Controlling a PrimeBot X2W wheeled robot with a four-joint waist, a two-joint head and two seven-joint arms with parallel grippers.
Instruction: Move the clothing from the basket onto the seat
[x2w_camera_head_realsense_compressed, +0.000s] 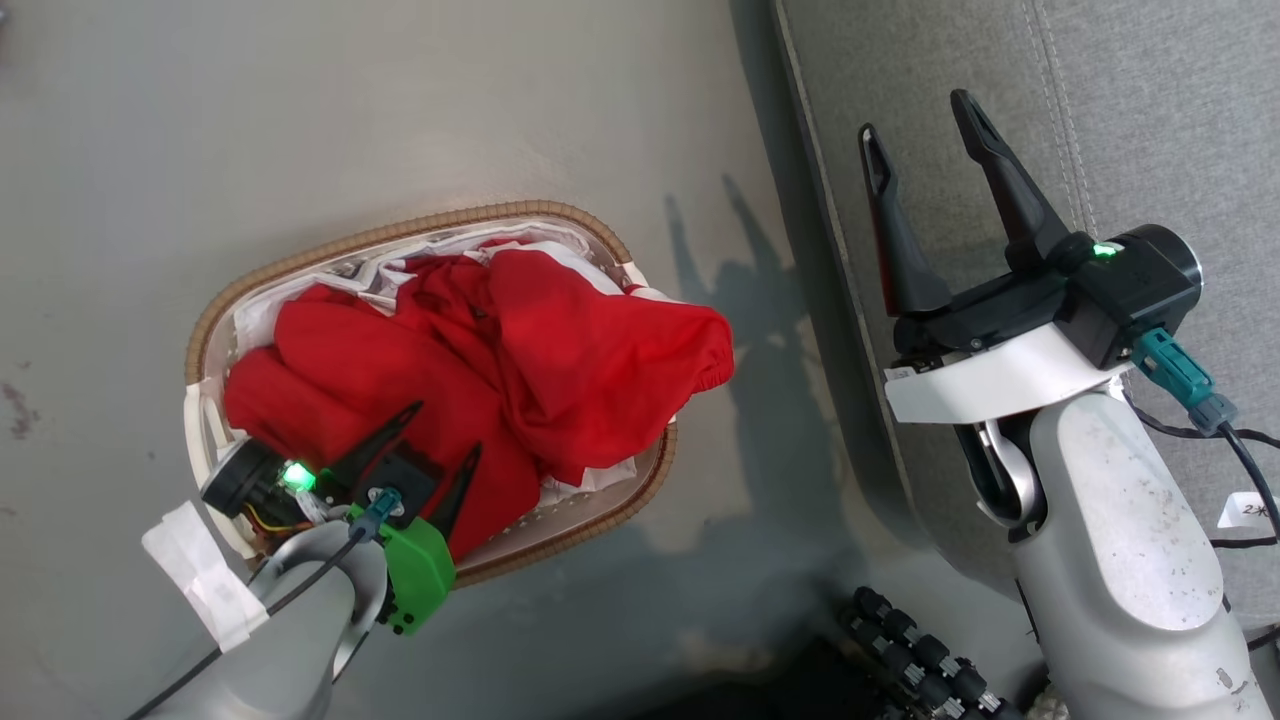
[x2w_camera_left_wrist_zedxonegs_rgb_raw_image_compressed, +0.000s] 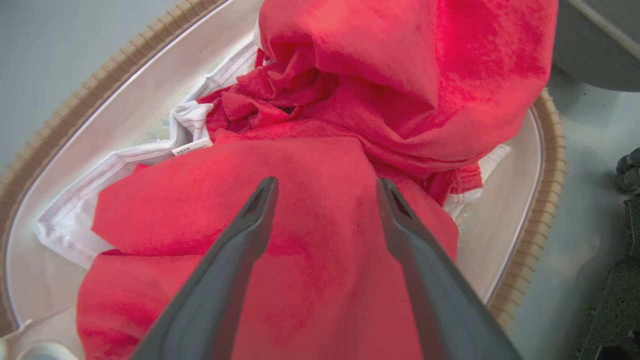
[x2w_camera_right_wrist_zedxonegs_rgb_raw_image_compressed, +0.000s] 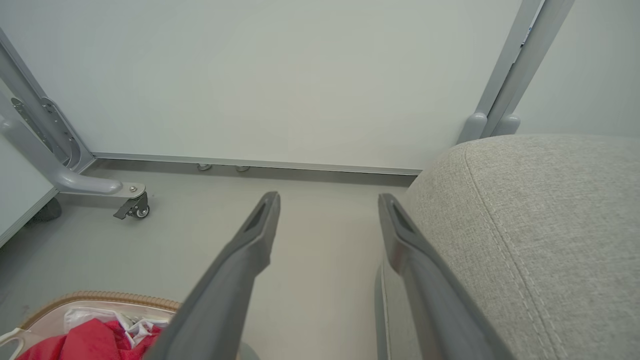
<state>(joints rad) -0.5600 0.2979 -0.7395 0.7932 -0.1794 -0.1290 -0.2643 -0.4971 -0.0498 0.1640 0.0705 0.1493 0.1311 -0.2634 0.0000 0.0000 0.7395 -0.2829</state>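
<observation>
Our left gripper (x2w_camera_head_realsense_compressed: 447, 426) hovers wide and empty over crumpled bright red fabric clothing (x2w_camera_head_realsense_compressed: 560, 340) in the brown-rimmed white basket (x2w_camera_head_realsense_compressed: 450, 221).

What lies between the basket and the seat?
Bare floor, seen in the head view; the clothing overhangs the basket rim toward the seat.

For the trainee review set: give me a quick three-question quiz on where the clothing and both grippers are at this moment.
1. True or false: the left gripper has its jaws shut on the clothing.
2. The clothing lies: A on the seat; B in the basket; C in the right gripper jaws.
3. Which gripper is by the seat's edge, jaws open and empty?
Key: 1 false, its jaws are open; 2 B; 3 the right gripper.
</observation>
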